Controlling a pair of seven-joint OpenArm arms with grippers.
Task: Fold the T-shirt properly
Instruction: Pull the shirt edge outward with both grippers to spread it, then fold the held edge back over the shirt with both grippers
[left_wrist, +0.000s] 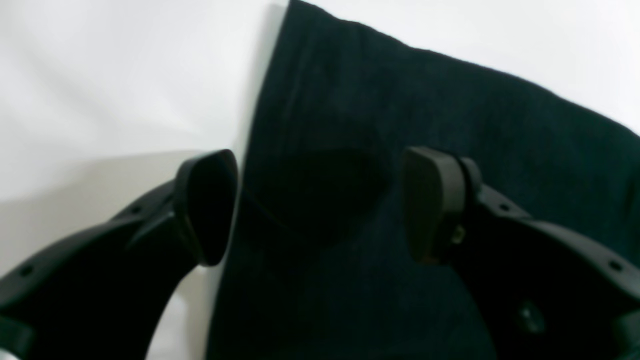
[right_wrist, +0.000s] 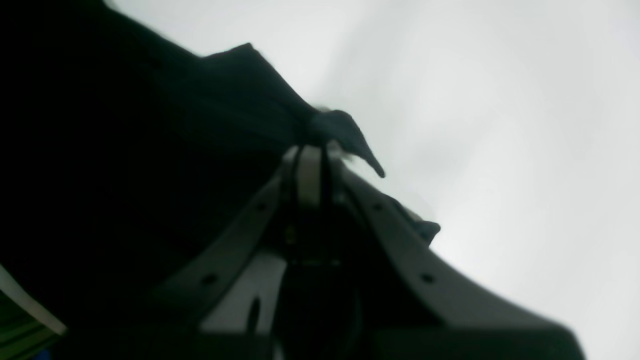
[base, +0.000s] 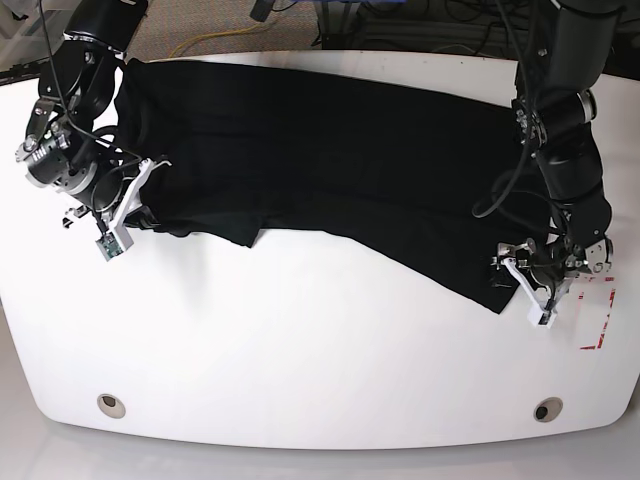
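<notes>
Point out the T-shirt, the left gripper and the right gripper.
T-shirt (base: 330, 160): base view, middle of the black cloth.
left gripper (left_wrist: 320, 205): left wrist view, gap between its open fingertips.
right gripper (right_wrist: 312, 150): right wrist view, closed tips pinching cloth.

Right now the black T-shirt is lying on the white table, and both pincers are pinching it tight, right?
Not quite. Only the right pincer is pinching the T-shirt, with a bit of cloth bunched at its tip in the right wrist view. The left pincer is open: the left wrist view shows its pads spread apart over the shirt's edge. The shirt does lie on the white table.
</notes>
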